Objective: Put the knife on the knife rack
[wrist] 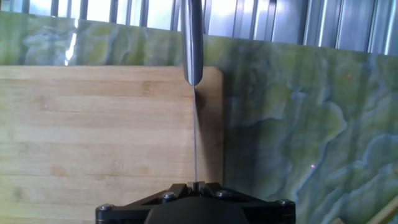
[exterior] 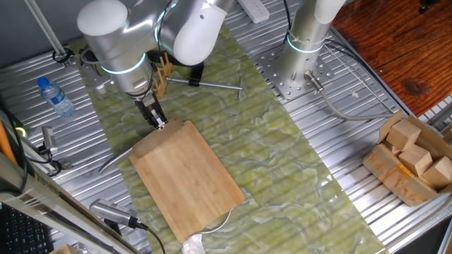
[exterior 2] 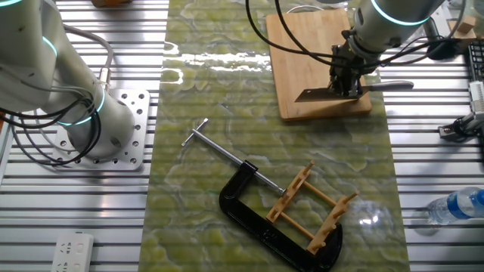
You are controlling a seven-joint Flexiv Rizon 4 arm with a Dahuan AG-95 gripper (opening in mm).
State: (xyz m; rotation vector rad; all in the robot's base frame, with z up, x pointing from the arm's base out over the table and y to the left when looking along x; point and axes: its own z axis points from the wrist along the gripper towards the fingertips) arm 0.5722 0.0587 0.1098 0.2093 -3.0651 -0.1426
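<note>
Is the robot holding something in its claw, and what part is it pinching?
Yes. The gripper is shut on the knife, pinching the thin blade edge-on, with the handle sticking out past the cutting board.

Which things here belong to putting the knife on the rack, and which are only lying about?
For the job:
knife, held edge-down over the board
knife rack
hand, shut on the knife

Lying about:
cutting board
black clamp
water bottle
wooden blocks
</note>
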